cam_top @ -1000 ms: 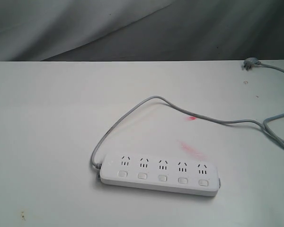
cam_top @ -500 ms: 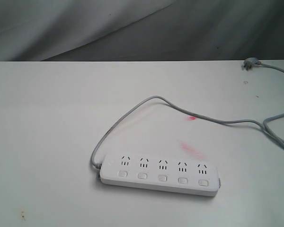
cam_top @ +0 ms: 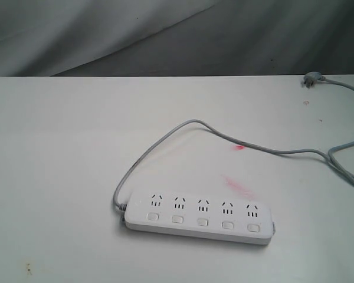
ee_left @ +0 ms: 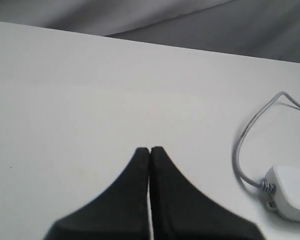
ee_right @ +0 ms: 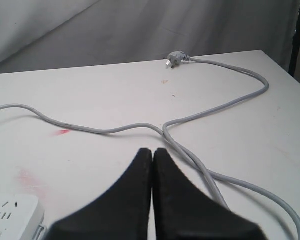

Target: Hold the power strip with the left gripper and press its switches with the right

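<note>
The white power strip [cam_top: 199, 219] lies flat on the table in the exterior view, its row of five switches [cam_top: 202, 221] along the near side and its grey cord [cam_top: 165, 138] leaving the left end. Neither arm shows in the exterior view. In the left wrist view my left gripper [ee_left: 149, 149] is shut with nothing in it, off to the side of the strip's cord end [ee_left: 292, 192]. In the right wrist view my right gripper [ee_right: 153, 150] is shut and empty, with a corner of the strip [ee_right: 12, 211] beside it and the cord [ee_right: 200, 172] running past.
The cord loops across the white table [cam_top: 65, 153] to its plug [cam_top: 311, 79] at the far right edge. Pink smears [cam_top: 239, 186] mark the table behind the strip. Grey cloth [cam_top: 177, 35] hangs behind the table.
</note>
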`<state>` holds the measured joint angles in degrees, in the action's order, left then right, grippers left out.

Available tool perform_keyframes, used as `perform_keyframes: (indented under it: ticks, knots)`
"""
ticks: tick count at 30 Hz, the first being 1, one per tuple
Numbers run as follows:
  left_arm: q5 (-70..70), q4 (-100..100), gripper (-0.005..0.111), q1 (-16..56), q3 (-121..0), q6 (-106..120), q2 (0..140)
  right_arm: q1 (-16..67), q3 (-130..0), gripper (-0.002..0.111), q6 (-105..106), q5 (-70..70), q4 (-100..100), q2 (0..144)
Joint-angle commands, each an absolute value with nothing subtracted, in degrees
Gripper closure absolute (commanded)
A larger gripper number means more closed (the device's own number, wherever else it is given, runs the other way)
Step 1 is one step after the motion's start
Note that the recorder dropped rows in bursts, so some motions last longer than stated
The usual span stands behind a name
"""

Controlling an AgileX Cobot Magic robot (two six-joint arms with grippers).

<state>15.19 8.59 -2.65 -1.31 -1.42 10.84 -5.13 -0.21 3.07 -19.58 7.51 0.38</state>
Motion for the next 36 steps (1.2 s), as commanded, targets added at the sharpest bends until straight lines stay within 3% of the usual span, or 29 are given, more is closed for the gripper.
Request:
perform_keyframes:
  ticks: [1, 11, 36]
  knots:
    - [12.1, 8.4, 0.105, -2.4, 0.0, -1.1, 8.8, -5.5, 0.0, 0.108, 2.9, -19.6, 7.5, 0.0]
    - [16.4, 7.3, 0.105, 0.0, 0.0, 0.3, 0.0, -5.5, 0.0, 0.108, 2.9, -19.6, 7.5, 0.0]
    - [16.1, 7.3, 0.105, 0.0, 0.0, 0.5, 0.0, -5.5, 0.0, 0.108, 2.9, -19.6, 7.5, 0.0]
